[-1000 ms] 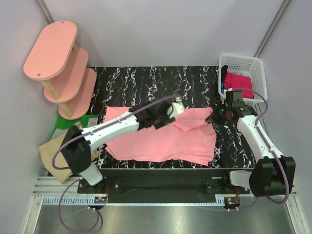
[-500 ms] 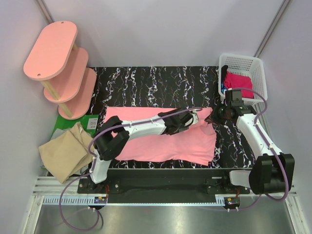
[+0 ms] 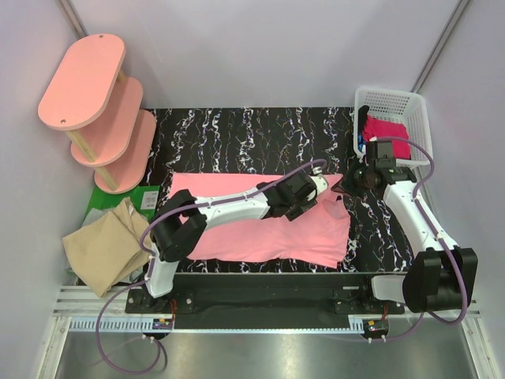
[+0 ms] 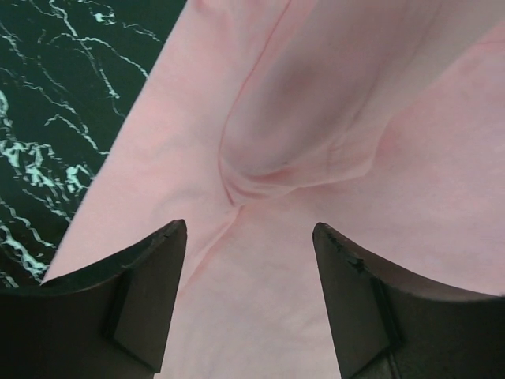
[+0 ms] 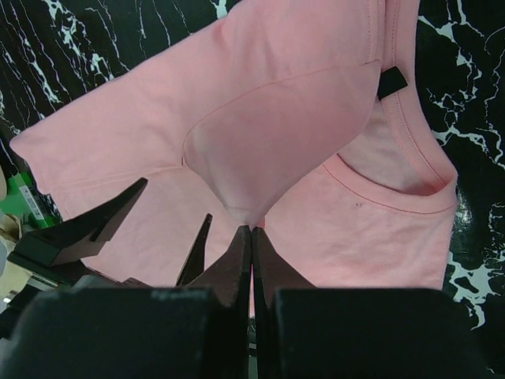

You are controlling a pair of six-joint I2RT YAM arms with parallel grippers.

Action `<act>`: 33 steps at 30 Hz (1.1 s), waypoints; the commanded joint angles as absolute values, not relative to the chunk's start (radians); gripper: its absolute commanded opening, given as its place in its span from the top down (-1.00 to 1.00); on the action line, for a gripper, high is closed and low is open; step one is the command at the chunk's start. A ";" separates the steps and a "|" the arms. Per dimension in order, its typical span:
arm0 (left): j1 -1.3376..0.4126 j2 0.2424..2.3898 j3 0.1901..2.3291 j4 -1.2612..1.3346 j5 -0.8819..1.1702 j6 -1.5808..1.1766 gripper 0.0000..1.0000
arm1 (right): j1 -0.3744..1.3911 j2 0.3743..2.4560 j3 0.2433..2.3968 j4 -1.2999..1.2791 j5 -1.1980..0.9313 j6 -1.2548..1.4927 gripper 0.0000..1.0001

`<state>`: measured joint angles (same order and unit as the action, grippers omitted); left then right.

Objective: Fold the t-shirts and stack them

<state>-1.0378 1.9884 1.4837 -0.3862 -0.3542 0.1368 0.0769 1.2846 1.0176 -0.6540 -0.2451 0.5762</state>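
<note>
The salmon-pink t-shirt [image 3: 252, 229] lies spread on the black marbled table [image 3: 237, 134]. My right gripper [image 3: 352, 180] is shut on a pinch of its right sleeve, lifting the cloth into a cone in the right wrist view [image 5: 276, 103]. My left gripper [image 3: 320, 188] reaches across the shirt, open and empty, jaws just above a fold in the pink cloth [image 4: 300, 150]. Its fingers [image 5: 102, 217] show in the right wrist view. The tan-beige t-shirt [image 3: 102, 245] lies crumpled off the table's left edge. The magenta-red t-shirt [image 3: 387, 133] sits in the basket.
The white lattice basket [image 3: 390, 96] stands at the back right. The pink oval shelf boards [image 3: 95, 103] stand at the back left, with a green item [image 3: 106, 199] below them. Bare table lies behind the shirt.
My left arm has stretched to the right across the shirt, its open gripper now near the right sleeve. My right gripper has shifted slightly back, still holding the sleeve.
</note>
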 commanded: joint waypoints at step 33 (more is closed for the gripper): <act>-0.907 2.133 1.645 -0.508 0.129 -0.420 -0.10 | 0.083 1.292 1.114 -0.687 -0.248 0.561 1.00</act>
